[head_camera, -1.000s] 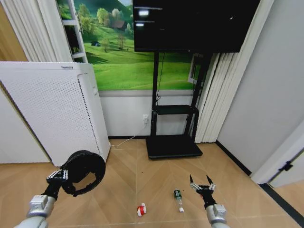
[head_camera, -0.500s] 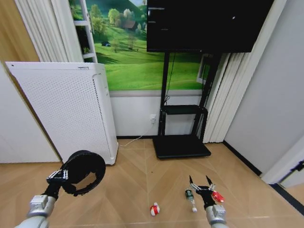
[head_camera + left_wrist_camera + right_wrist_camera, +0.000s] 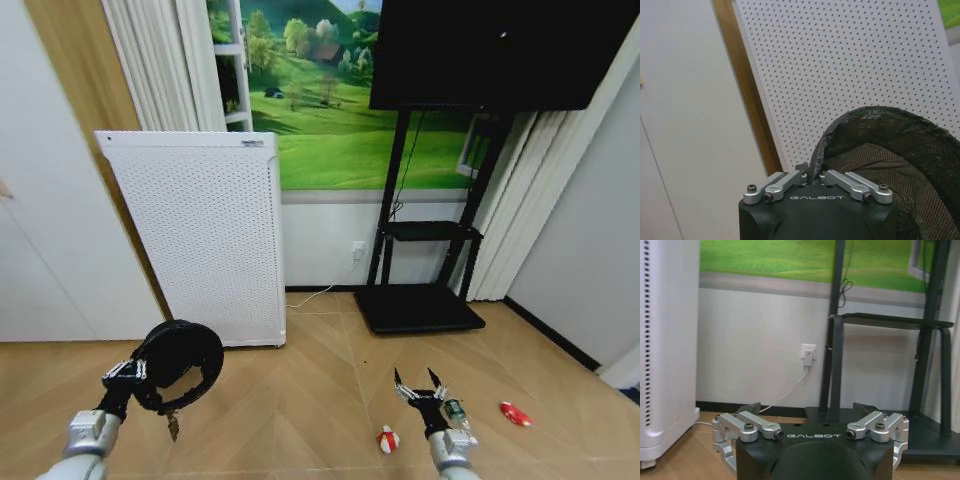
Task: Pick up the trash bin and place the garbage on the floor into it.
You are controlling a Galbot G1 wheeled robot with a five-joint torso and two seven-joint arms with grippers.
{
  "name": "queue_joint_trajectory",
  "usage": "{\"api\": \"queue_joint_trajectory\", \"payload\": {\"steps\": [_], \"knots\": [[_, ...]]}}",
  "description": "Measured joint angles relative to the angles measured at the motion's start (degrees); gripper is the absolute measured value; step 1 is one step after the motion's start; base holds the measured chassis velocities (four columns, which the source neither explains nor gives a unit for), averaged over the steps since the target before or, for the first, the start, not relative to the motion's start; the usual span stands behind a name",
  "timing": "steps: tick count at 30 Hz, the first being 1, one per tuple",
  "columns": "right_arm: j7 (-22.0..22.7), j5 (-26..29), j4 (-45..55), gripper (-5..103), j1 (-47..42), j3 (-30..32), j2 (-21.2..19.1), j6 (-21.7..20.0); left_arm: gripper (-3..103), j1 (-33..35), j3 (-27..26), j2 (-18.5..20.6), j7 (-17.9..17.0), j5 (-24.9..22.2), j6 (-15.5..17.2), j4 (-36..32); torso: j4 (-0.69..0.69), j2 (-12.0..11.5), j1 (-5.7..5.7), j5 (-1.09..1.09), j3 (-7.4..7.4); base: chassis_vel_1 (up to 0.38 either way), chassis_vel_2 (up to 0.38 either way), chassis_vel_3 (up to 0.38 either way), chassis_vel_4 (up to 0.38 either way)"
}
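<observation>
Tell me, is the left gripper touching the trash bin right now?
Touching. The left wrist view shows the left gripper closed on the rim of the trash bin, pinching it between its fingers.

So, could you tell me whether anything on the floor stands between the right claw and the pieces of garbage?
Nothing visible does. The open right claw hangs over bare wood floor, with the red-and-white wad, the small bottle and the red wrapper lying close around it. The left claw holds the trash bin off to the side.

Head camera high, looking down-forward; wrist cameras close behind claws, facing the wall
</observation>
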Motion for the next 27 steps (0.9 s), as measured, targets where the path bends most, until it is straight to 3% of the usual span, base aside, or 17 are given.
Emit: {"api": "queue_joint_trajectory", "payload": {"steps": [2, 5, 8, 10, 11, 14, 22, 27], "knots": [[0.0, -0.1, -0.2, 100, 0.0, -0.5, -0.6, -0.4, 4, 0.0, 0.3, -0.2, 0.0, 0.1, 0.0, 0.1, 0.05, 0.0, 0.00, 0.01, 0.00, 0.049, 0.026, -0.007, -0.025], [-0.1, 0.5, -0.8, 100, -0.3, -1.7, -2.7, -1.5, 4, -0.1, 1.1, -0.4, 0.0, 0.4, 0.0, 0.4, 0.01, 0.0, 0.00, 0.05, 0.00, -0.028, -0.012, 0.080, 0.036], [1.3, 4.3, -1.6, 100, -1.2, -3.3, -6.1, -5.1, 4, -0.5, 2.1, -0.3, 0.0, 0.8, 0.2, 1.0, -0.01, 0.0, 0.00, 0.04, 0.01, -0.085, -0.060, 0.078, 0.065], [4.4, 10.5, -3.2, 100, -1.4, -5.8, -11.6, -10.6, 4, -1.2, 3.1, 0.0, 0.0, 1.1, 0.3, 1.6, -0.05, 0.0, 0.00, 0.04, 0.00, -0.052, -0.067, 0.025, 0.025], [4.4, 10.5, -3.2, 100, -1.4, -5.8, -11.6, -10.6, 4, -1.2, 3.1, 0.0, 0.0, 1.1, 0.3, 1.6, -0.05, 0.0, 0.00, 0.04, 0.00, -0.044, -0.075, 0.025, 0.012], [7.8, 18.5, -5.0, 100, -0.7, -10.0, -17.7, -18.0, 4, -1.6, 3.9, 0.0, 0.0, 1.5, 0.7, 2.2, 0.00, 0.0, 0.00, 0.00, 0.00, 0.000, 0.000, 0.000, 0.000], [10.1, 23.9, -6.9, 100, 0.7, -15.1, -19.9, -22.2, 4, -1.8, 4.4, -0.2, -0.1, 2.0, 1.0, 2.6, 0.02, 0.0, 0.00, 0.02, 0.00, 0.000, 0.000, 0.000, 0.000], [14.2, 27.5, -11.3, 100, 3.9, -22.4, -18.1, -24.1, 4, -2.5, 5.4, -0.4, -0.2, 3.1, 1.0, 4.1, 0.01, 0.0, 0.00, 0.01, 0.01, 0.000, 0.000, 0.000, 0.000]]}}
